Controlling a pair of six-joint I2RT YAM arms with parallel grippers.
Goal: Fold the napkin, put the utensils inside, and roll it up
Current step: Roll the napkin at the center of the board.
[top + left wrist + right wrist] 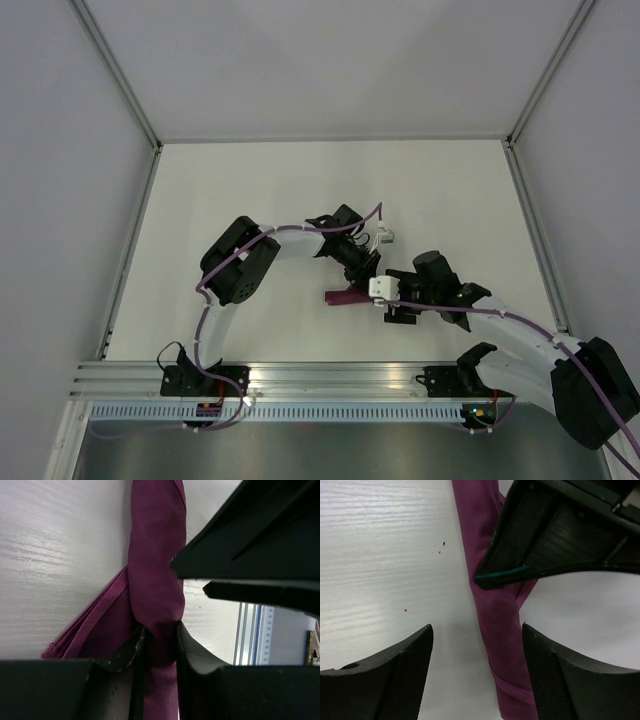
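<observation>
The magenta-purple napkin (347, 296) lies rolled into a narrow tube on the white table, mostly hidden under both wrists in the top view. My left gripper (159, 630) is shut on the roll (155, 580), pinching it between both fingers; a loose flap spreads to the left. My right gripper (477, 640) is open, its fingers (405, 655) straddling the roll's (497, 625) other end without touching it. The left gripper's finger crosses the upper right of that view. The utensils are hidden.
The white table (300, 190) is walled by grey panels at the back and both sides. An aluminium rail (330, 380) runs along the near edge by the arm bases. A small white connector (385, 238) hangs on the left wrist's cable.
</observation>
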